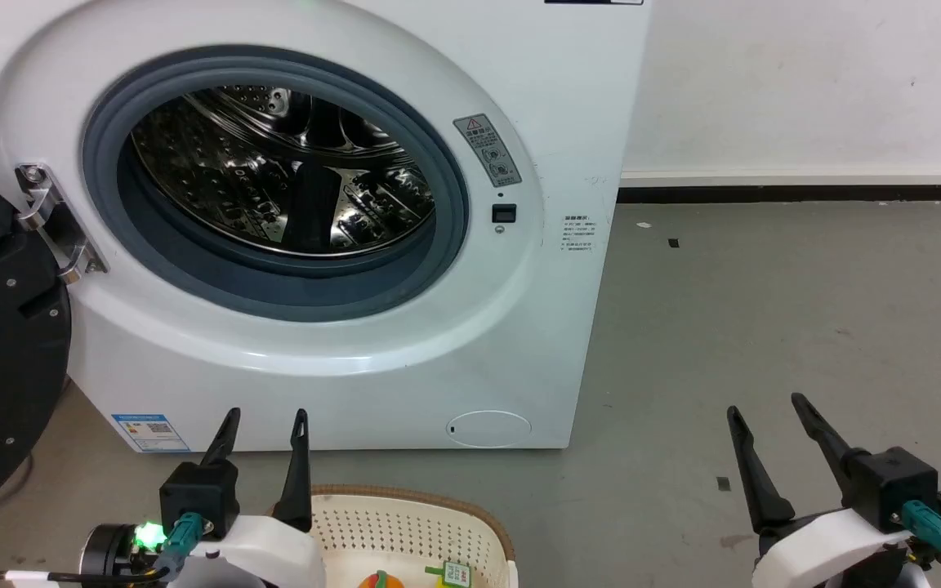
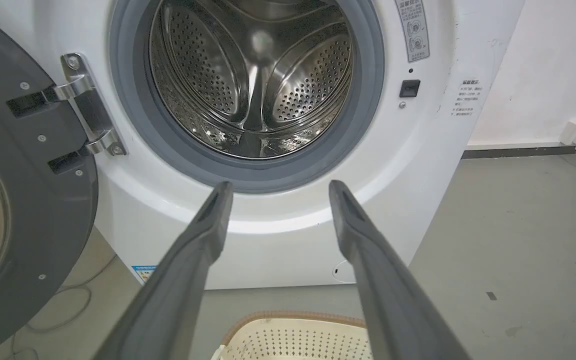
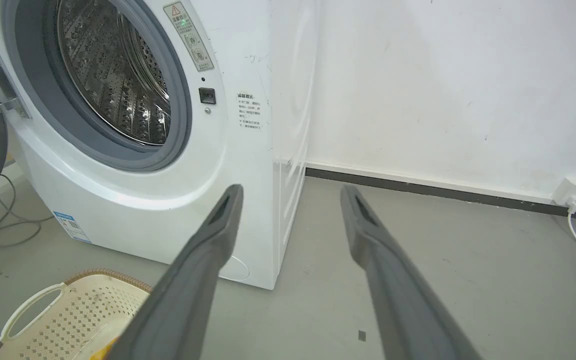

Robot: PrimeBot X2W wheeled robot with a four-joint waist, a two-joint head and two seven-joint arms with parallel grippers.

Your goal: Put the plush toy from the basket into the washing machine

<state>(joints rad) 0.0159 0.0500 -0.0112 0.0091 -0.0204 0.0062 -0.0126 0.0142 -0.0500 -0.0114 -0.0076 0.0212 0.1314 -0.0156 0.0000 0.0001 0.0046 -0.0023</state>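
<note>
On the washing machine [image 1: 356,351], warning-triangle sticker [image 1: 487,151], text label [image 1: 578,233] unreadable, left hand [image 1: 267,415] and right hand [image 1: 764,404] spread, empty.

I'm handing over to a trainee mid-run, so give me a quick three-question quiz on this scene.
1. True or false: the washing machine has its door open.
2. The basket lies nearer which? A) left hand B) right hand
3. Where is the plush toy?
Key: 1 true. 2 A. 3 In the basket; both hands are open and empty.
</note>
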